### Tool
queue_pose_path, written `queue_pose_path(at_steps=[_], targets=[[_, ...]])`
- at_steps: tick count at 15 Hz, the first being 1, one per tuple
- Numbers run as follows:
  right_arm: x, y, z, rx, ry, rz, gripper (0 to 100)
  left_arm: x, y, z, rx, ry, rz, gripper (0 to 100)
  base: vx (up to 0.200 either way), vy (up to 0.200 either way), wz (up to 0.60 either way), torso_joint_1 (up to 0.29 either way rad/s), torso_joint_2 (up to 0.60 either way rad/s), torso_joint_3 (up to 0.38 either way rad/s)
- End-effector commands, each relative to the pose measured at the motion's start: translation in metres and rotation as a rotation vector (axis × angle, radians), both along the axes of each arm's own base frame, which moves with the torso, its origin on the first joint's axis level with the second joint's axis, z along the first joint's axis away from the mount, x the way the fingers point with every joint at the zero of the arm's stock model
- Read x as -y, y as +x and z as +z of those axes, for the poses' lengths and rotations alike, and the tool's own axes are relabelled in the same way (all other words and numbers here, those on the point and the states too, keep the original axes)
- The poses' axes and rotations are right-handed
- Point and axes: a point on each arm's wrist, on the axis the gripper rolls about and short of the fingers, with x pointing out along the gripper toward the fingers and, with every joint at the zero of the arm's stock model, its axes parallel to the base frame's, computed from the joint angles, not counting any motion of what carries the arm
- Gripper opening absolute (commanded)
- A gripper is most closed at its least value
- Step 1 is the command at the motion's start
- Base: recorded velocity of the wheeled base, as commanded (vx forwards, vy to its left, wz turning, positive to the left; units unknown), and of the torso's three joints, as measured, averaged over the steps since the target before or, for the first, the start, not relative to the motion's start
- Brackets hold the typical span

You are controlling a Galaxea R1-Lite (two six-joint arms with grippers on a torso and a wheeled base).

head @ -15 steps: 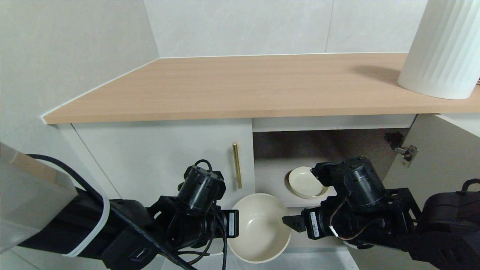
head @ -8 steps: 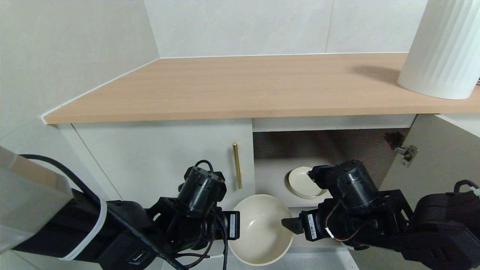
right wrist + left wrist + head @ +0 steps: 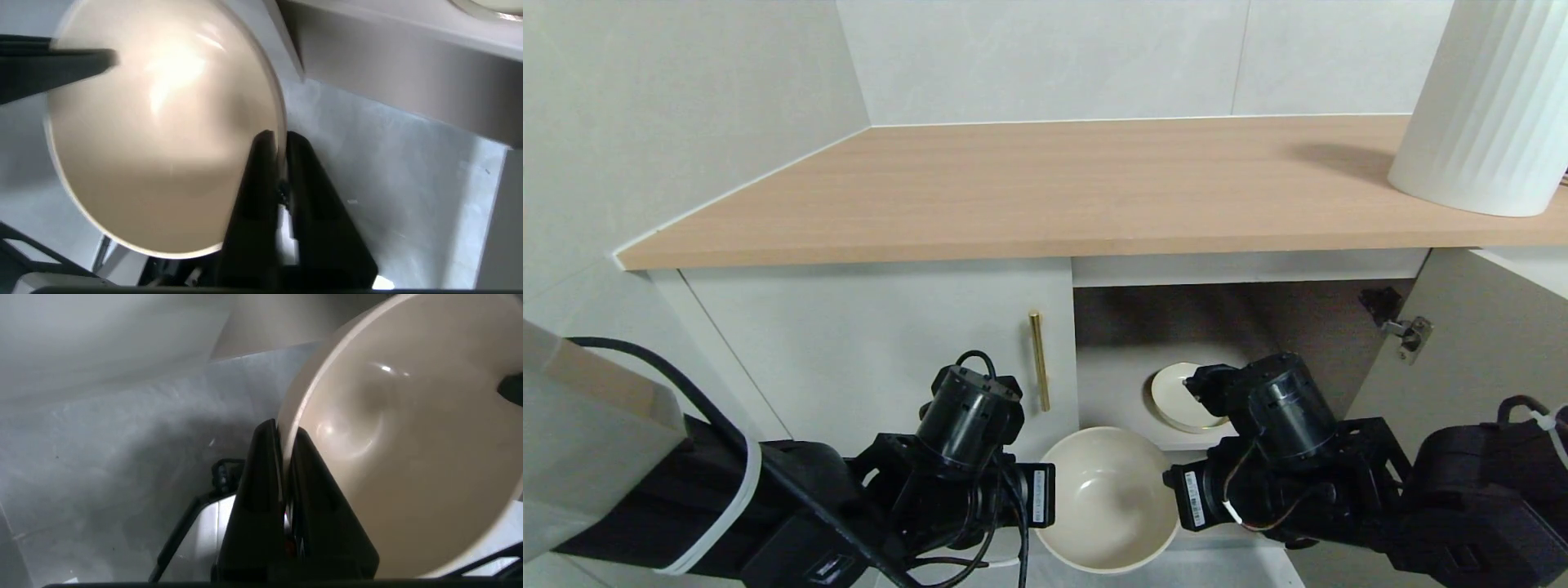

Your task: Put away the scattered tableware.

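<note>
The left tool (image 3: 282,461) and right tool (image 3: 278,167) each clamp a rim of the cream bowl (image 3: 1107,498), held low before the open cabinet (image 3: 1217,318); keeping both grips level should carry it in beside the small plate (image 3: 1176,400).

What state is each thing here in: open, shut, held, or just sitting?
left gripper: shut on bowl.
right gripper: shut on bowl.
bowl: upright, held at opposite sides of its rim.
left cabinet door: closed.
right cabinet door: open.
small plate: lying on cabinet shelf.
white ribbed vessel: upright on countertop.
</note>
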Motion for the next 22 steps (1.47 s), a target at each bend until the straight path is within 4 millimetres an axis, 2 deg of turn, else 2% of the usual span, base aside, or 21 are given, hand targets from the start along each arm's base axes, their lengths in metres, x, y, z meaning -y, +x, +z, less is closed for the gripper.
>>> queue_pose_path(at_steps=[1,10,11,22], targets=[[-0.0003,0.0002,-0.0012,-0.003,-0.007,-0.003,0,-0.0007,-0.0001,-0.0002,-0.001,0.005,0.004,0,0.000,0.000,0.00,0.000,0.00,0.000],[-0.0009,0.0009,-0.0015,-0.003,-0.007,-0.003,0,-0.0002,0.0004,0.0006,0.000,-0.001,0.007,0,0.000,0.000,0.00,0.000,0.00,0.000],[-0.0009,0.0009,-0.0015,-0.003,-0.007,-0.003,0,0.0001,0.0008,0.0010,0.003,-0.003,0.007,100,0.000,0.000,0.00,0.000,0.00,0.000],[-0.0007,0.0007,-0.0071,-0.021,-0.028,0.000,0,-0.0001,0.0006,0.0044,0.013,-0.011,0.007,100,0.000,0.000,0.00,0.000,0.00,0.000]])
